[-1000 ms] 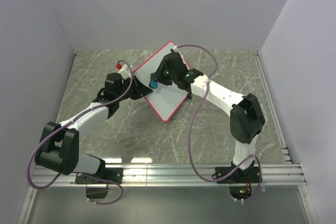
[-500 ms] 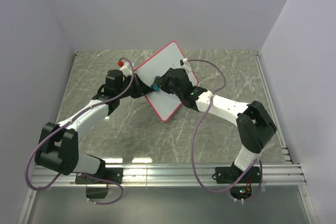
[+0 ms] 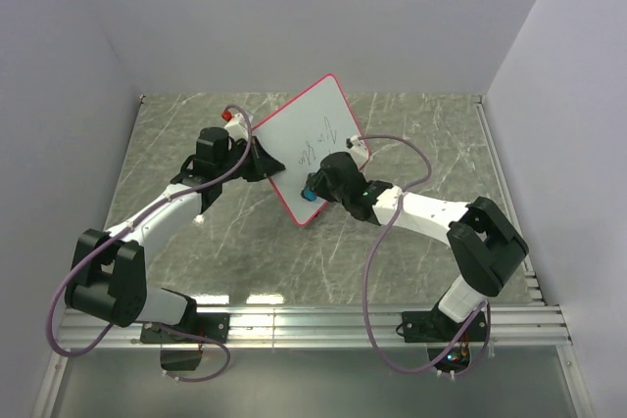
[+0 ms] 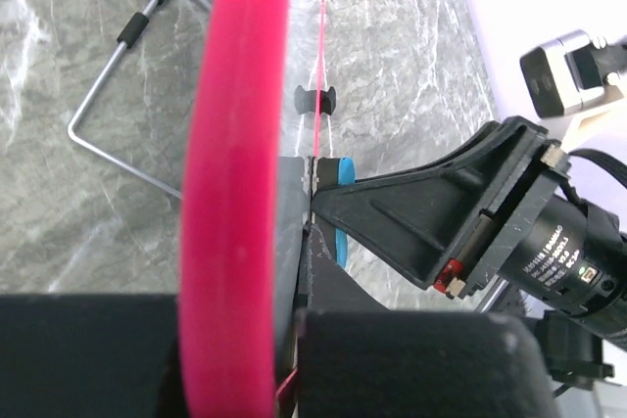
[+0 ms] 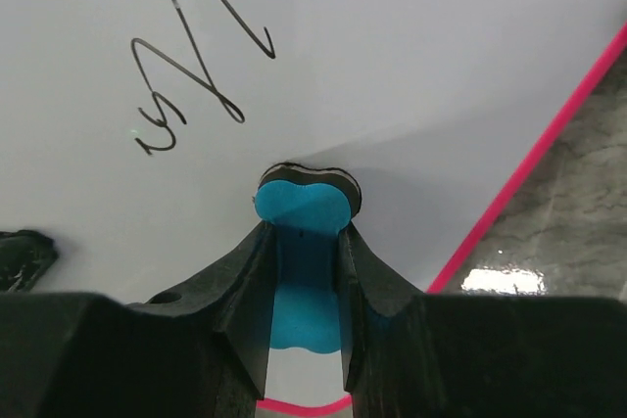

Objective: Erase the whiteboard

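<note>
Shows a small rectangular whiteboard (image 3: 289,144) with a thin red-pink frame, raised off a grey marbled tabletop (image 3: 167,124) near the middle of the work area. Tilted steeply, with the writing face turned toward the right arm. Pinched at its left edge by the left gripper (image 3: 259,163), which is clamped tight across the frame.

Looks light, thin and stiff. Glossy face probably slippery, so best taken across the frame edge, as here, rather than on the face. Supported at one edge only, so likely to swing or twist if pushed hard far from that grip.

Closed firmly on a small blue eraser (image 5: 304,205) with a dark felt pad: the right gripper (image 5: 304,242). Pad pressed flat against the lower part of the board, near the bottom frame. Thin black pen scribbles (image 5: 186,56) higher up the face, apart from the pad and not yet wiped.

Attached to the board's back side: a bent grey wire stand (image 4: 118,95) with black sleeves, well apart from both arms. Also a small black foot (image 4: 315,100) on the board's far edge. Nothing between eraser and marks to block a wipe upward.
</note>
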Motion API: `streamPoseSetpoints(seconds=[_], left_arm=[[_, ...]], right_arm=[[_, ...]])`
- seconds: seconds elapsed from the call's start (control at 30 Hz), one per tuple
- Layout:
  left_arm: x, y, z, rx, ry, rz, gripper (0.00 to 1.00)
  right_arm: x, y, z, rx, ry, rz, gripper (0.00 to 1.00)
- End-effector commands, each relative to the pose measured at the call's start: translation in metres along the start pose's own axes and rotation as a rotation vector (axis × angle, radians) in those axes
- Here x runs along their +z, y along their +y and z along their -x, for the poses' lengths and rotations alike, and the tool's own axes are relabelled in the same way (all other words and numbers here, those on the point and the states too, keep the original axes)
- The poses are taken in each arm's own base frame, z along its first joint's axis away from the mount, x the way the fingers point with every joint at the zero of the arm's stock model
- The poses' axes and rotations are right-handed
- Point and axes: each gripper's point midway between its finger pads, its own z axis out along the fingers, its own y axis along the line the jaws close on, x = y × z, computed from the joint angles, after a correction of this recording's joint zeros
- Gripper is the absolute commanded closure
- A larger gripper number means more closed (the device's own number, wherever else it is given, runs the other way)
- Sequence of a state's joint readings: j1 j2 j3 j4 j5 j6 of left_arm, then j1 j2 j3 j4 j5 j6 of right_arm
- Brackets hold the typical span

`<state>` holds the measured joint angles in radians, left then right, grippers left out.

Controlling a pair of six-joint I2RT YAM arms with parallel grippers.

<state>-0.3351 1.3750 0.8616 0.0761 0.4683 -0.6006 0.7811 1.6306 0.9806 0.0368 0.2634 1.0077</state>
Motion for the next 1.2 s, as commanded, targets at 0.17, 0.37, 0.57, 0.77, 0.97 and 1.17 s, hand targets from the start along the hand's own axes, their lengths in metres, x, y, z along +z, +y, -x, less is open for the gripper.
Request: streamPoseSetpoints(seconds=[0.17,0.37,0.57,0.77,0.97,1.17], left_arm=[[-0.020,-0.016,-0.076,-0.031,0.302,-0.078,1.00],[-0.022,-0.010,-0.087,-0.029,0.324,-0.077,1.00],[-0.023,-0.009,-0.091,-0.034,0.327,-0.085,1.00],[-0.023,-0.011,-0.088,-0.020,0.325,-0.087,1.00],[-0.023,-0.013,-0.084,-0.018,0.320,-0.085,1.00],[-0.025,-0.014,-0.082,-0.012,0.320,-0.078,1.00]], right_arm=[[0.011,-0.029,-0.056,-0.165,0.222,-0.170,1.00],[0.025,0.043,0.006,-0.014,0.131,-0.025,1.00],[0.033,0.102,0.081,0.177,0.042,0.123,1.00],[0.030,0.140,0.103,0.243,0.043,0.245,1.00],[0.031,0.127,0.077,0.273,0.120,0.269,1.00],[0.020,0.055,0.023,0.258,0.204,0.169,1.00]])
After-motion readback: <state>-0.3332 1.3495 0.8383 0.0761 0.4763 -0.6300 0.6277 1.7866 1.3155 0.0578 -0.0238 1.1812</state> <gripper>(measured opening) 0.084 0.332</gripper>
